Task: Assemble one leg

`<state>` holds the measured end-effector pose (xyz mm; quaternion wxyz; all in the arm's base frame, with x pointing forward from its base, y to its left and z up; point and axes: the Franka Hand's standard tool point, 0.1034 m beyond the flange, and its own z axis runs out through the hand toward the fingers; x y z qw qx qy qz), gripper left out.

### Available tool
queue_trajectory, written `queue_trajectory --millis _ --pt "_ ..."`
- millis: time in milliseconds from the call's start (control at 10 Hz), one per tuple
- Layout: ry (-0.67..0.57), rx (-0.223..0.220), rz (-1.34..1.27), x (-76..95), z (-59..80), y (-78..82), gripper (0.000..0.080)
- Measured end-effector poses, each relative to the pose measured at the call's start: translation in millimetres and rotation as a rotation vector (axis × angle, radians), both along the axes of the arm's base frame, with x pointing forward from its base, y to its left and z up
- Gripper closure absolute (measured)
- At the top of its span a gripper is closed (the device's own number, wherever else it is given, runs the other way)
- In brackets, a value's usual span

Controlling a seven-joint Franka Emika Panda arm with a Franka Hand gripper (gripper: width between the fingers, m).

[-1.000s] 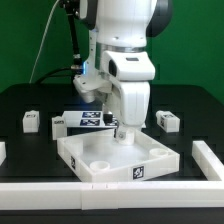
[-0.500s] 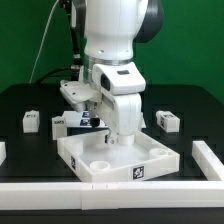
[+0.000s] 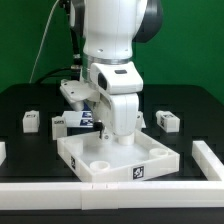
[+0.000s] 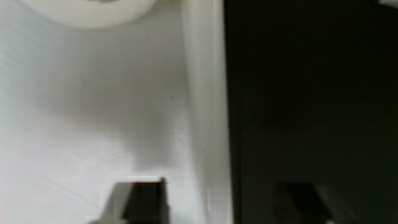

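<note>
The leg (image 3: 167, 121) lies flat (long axis across the exterior view)

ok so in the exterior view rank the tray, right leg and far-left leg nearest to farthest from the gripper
1. tray, directly below the gripper
2. right leg, on the exterior view's right
3. far-left leg, at the exterior view's left

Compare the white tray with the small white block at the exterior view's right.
The tray is far larger than the leg. The tray is low and wide with round sockets; the leg is a blocky post. Both are white and carry a black-and-white tag.
</note>
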<state>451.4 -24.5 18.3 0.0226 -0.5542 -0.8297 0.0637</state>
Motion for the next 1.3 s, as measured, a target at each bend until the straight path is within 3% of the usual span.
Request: queue_trajectory --millis 100,200,800,1300 --pt "0.000 0.000 0.000 -0.1 -0.2 0.0 0.0635" --pt "-0.004 0.001 -0.001 0.9 0.2 0.1 0.0739" --pt "-0.012 -0.003 -0.045 1.6 0.2 3.0 0.0738" --pt "-0.072 -0.009 -0.250 10.0 -0.3 51.7 0.0738"
